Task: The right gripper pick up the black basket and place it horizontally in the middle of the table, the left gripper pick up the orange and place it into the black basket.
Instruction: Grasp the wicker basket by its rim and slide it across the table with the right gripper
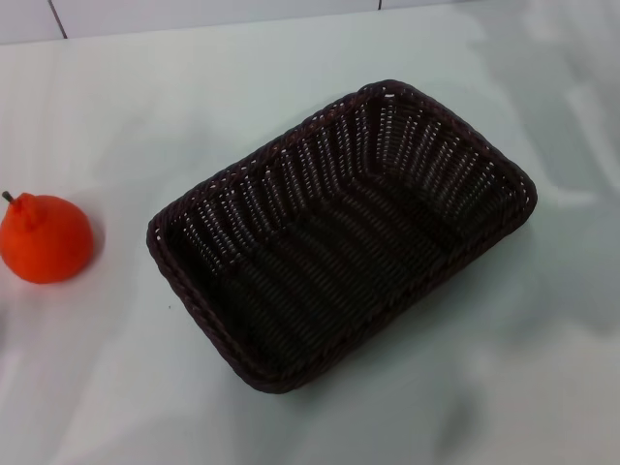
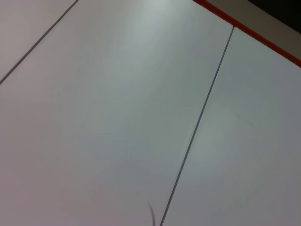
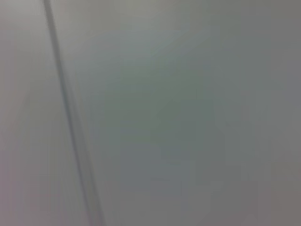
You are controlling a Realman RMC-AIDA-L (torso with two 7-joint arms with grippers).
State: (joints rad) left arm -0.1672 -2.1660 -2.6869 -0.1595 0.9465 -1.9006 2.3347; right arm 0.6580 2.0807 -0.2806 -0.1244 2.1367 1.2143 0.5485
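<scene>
The dark woven wicker basket [image 1: 341,235] lies skewed on the glossy white tabletop [image 1: 116,368]. The round orange fruit [image 1: 45,238] sits apart at its left. Neither gripper's fingers show, so their state cannot be told.

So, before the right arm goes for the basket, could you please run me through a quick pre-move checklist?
1. Black basket upright, opening upward: ok.
2. Basket lying horizontally: not ok, it sits diagonally on the table.
3. Basket holds nothing: ok.
4. Orange clear of the basket, on the robot's left: ok.
5. Basket rim free for a grasp: ok, nothing leans on it.
6. Either gripper in position: cannot tell, neither shows in any view; both wrist views show mostly white surface.
</scene>
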